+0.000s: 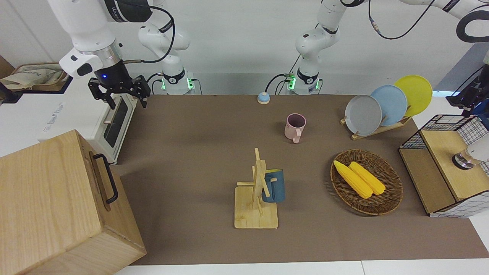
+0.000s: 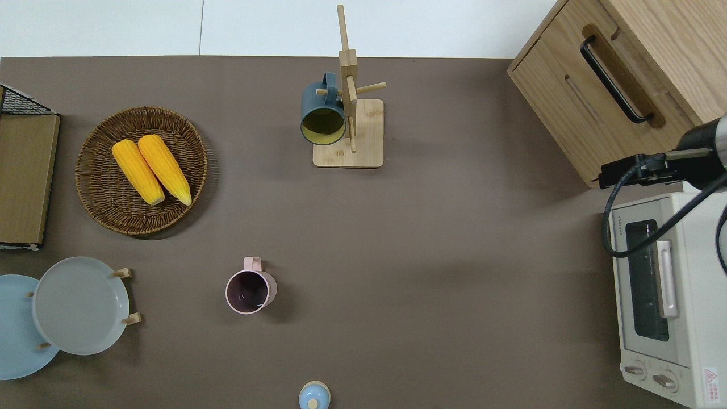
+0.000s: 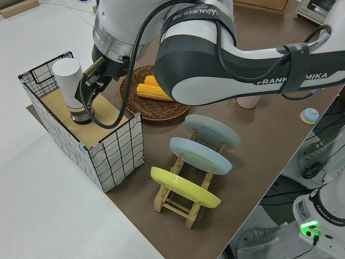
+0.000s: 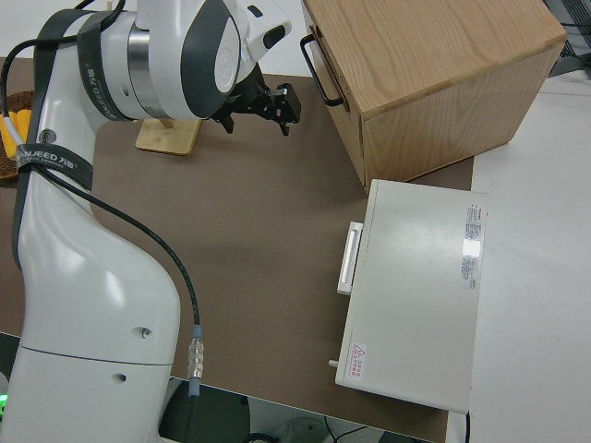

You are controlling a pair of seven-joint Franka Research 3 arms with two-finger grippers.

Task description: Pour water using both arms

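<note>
Standing on the wire rack's (image 1: 443,123) wooden shelf, a white bottle (image 3: 70,89) is presumably the water source; the pink mug (image 1: 295,127) sits upright mid-tabletop (image 1: 198,152), suited to receive it. Left claw (image 3: 90,86) hangs just beside the bottle; it is spread, not gripping. Right claw (image 1: 118,91), spread and empty, hovers by the toaster oven (image 1: 110,124).

Two white jointed arms (image 1: 88,26), dark grey joint bands, black cables, "FRANKA EMIKA" lettering, green base lights, black right gripper (image 1: 118,91) with blue LED.
</note>
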